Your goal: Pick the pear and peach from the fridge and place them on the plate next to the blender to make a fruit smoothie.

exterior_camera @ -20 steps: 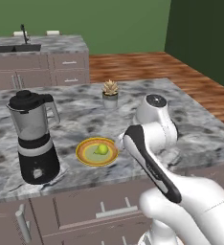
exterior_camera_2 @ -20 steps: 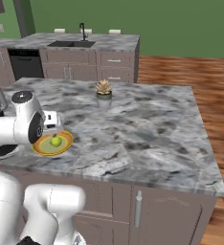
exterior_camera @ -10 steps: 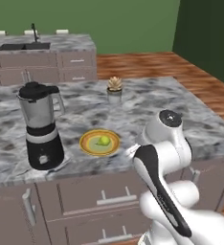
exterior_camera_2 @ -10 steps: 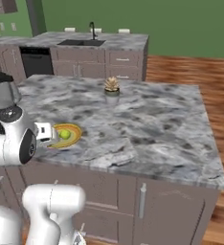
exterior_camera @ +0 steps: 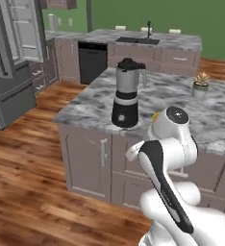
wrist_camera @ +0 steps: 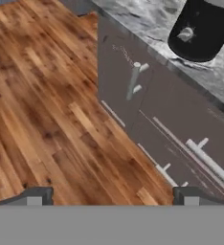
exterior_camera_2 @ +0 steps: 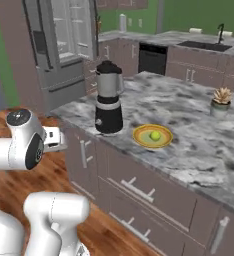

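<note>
Right base view: pear on plate beside blender; pincer wide apart and empty over floor.

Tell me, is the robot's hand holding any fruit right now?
No, nothing is held. The hand is open over the wooden floor; the small yellow-green pear sits on the round yellow-orange plate.

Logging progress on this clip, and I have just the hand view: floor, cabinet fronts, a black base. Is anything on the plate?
Observer: Yes, the pear lies on the plate, beside the blender.
Operator: And the peach?
Observer: Not on the plate; the pear lies there alone.
Operator: Is the fridge shut?
Observer: No, the fridge stands open, across the floor from the island.
</note>
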